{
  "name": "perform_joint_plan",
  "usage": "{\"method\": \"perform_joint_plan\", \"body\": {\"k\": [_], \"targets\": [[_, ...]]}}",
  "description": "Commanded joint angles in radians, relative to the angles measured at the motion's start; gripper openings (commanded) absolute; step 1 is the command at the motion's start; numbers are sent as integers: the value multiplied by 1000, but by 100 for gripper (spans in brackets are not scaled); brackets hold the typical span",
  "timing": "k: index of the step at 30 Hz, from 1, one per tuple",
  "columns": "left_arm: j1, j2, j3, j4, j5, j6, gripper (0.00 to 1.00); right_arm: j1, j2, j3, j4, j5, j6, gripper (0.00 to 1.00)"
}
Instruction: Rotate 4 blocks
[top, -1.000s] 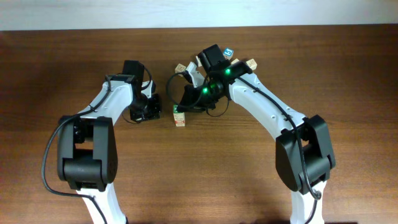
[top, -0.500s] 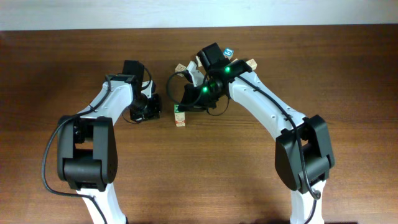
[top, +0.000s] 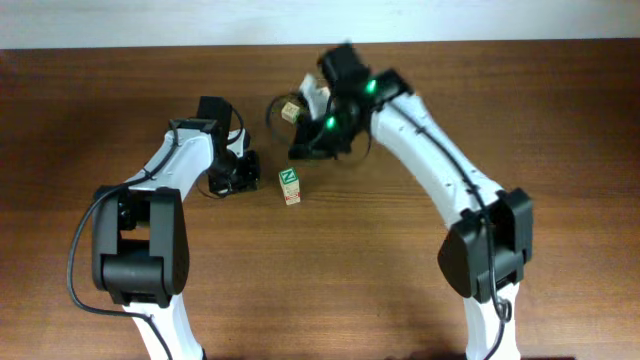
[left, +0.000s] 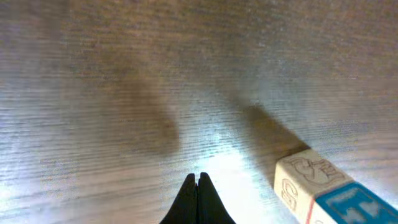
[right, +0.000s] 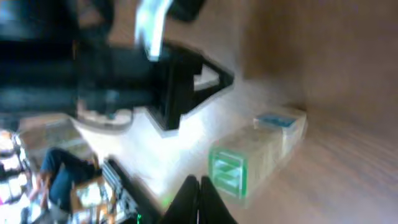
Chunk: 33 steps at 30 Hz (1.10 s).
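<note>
No grip yet: left hand (left: 199, 182) and right hand (right: 199, 182) both pinched shut, empty.
Located green-letter block (top: 290, 185) mid-frame on another block, pale block (top: 292, 110) upper centre; open before descending, straddle squarely, twist without dragging.

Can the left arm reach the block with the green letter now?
Probably yes: the green-letter block sits on another block close beside the shut left gripper, with only bare table between them. It would need to open first.

One table (top: 560, 120), two arms: left arm (top: 170, 170), right arm (top: 430, 160). From above, at least three blocks: one green-letter block (top: 289, 179) on another, one pale block (top: 292, 110) behind it. The left wrist view shows one blue-faced cube (left: 329, 193).
</note>
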<state>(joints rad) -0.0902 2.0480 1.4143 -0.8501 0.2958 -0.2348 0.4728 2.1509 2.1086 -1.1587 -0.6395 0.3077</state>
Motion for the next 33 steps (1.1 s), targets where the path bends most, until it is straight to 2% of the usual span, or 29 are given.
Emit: {"method": "perform_joint_plan", "body": {"k": [1, 3, 5, 8, 10, 11, 12, 13, 14, 18, 26, 33], "targets": [[37, -23, 137, -90, -8, 46, 0, -106, -19, 366, -195, 159, -130, 11], [60, -74, 244, -185, -62, 59, 0, -168, -19, 617, -394, 299, -163, 23], [61, -161, 342, -254, -92, 133, 0, -229, -19, 837, -540, 376, -174, 33], [60, -322, 365, -272, -91, 230, 0, -257, -88, 871, -540, 439, -181, 45], [60, -467, 365, -317, -91, 326, 0, -257, -142, 871, -540, 525, -181, 59], [61, -533, 365, -337, -91, 370, 0, -257, -164, 871, -540, 566, -181, 68], [61, -602, 365, -347, -92, 394, 4, -257, -183, 871, -540, 594, -181, 80], [61, -655, 365, -348, -95, 394, 63, -257, -206, 870, -540, 631, -181, 98], [61, -691, 365, -348, -95, 394, 99, -257, -222, 871, -540, 667, -181, 98], [61, -762, 365, -349, -95, 394, 99, -257, -267, 871, -540, 691, -180, 98], [61, -760, 365, -349, -95, 394, 99, -257, -258, 868, -539, 678, -180, 98], [61, -760, 365, -349, -95, 394, 99, -257, -250, 860, -510, 787, -181, 98]]}}
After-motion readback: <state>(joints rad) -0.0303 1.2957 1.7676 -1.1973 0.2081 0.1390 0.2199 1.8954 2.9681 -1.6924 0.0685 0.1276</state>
